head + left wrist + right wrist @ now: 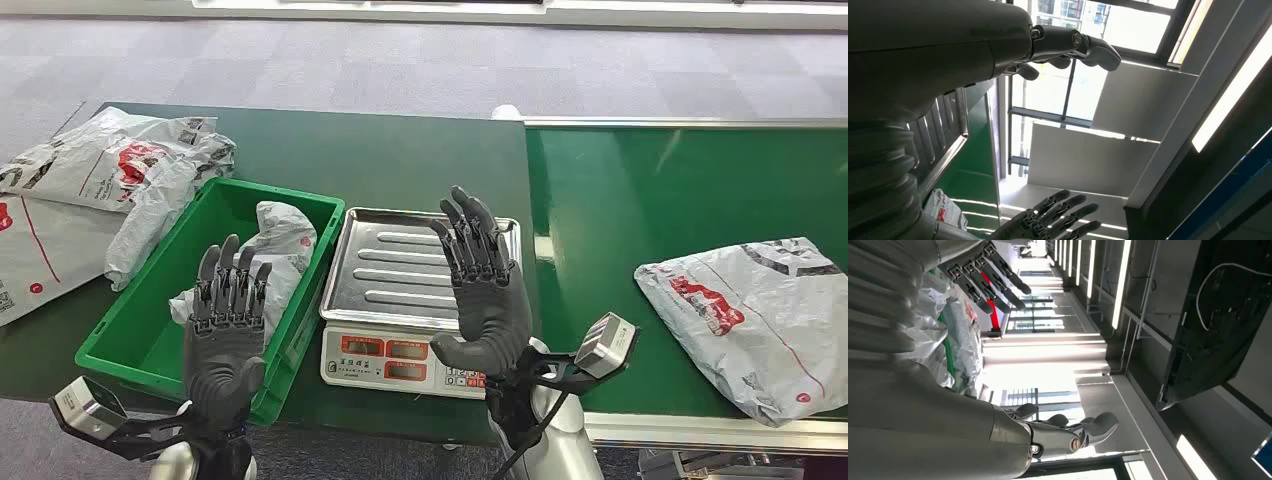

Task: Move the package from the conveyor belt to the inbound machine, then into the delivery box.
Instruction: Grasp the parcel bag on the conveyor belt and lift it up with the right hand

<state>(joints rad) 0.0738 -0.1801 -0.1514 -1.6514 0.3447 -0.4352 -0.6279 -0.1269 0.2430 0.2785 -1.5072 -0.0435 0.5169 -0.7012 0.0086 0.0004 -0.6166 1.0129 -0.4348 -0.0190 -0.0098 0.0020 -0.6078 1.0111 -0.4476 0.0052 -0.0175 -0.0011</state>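
Both hands, left hand (225, 325) and right hand (482, 285), are spread wide holding nothing; that package (755, 315) lower right looks floppy, light, slippery, so grab mid-bag.

Grey carpet tiles (420, 60) covered the floor beyond a dark green table (400, 150), and a pale strip ran along the floor's far edge. The wrist views looked up at a ceiling with long strip lights (1123, 285), a large window (1098, 30) with dark frames letting in bright daylight, and pale wall panels (1083, 155). A dark ceiling panel (1218, 325) carried a white cable (1215, 277).
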